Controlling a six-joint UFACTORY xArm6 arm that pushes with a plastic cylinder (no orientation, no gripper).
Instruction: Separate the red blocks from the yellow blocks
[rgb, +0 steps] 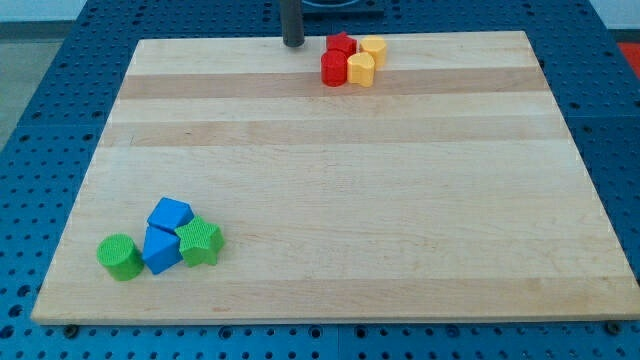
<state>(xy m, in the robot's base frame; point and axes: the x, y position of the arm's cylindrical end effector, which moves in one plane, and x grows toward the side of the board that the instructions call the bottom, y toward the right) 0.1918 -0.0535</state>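
Touching: red blocks (337, 60), yellow blocks (366, 59), seemingly | unseparated | my tip (293, 44) bare rod, clamps nothing, left of reds

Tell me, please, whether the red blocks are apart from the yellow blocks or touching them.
Touching: the two red blocks sit packed against the two yellow blocks in one cluster at the view's top. My tip stands just left of it.

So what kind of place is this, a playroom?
Probably a robot lab bench, not a playroom: a wooden board on a blue pegboard table, and my tip beside a red block.
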